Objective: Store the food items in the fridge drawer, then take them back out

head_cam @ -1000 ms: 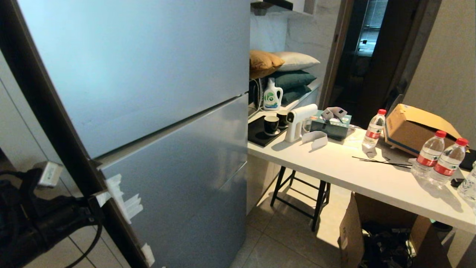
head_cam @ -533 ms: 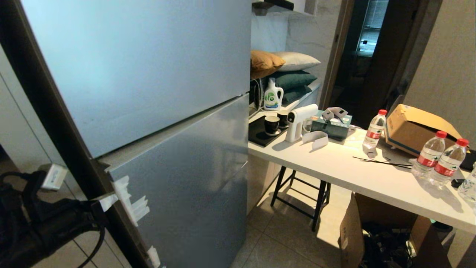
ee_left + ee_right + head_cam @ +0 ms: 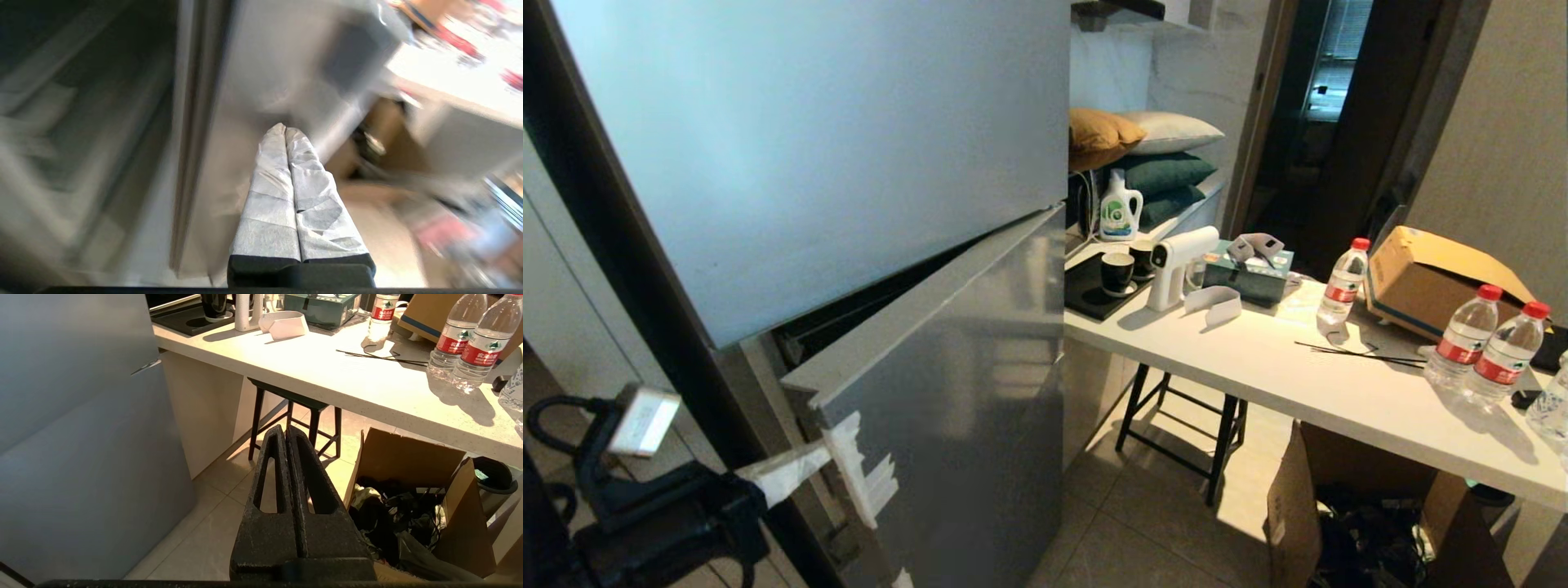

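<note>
From the head we see the lower fridge panel (image 3: 947,392) swung out at its left edge, a dark gap open beneath the upper door (image 3: 809,155). Our left hand (image 3: 796,472), its wrapped fingers pressed together, touches the taped corner. Bare floor (image 3: 1127,539) lies between fridge and desk (image 3: 1307,384).

At the left wrist, the hand (image 3: 285,130) is narrow, holding nothing, beside the panel's edge (image 3: 192,134).

At the right wrist, our right hand (image 3: 284,430) is closed and empty over open floor.
</note>
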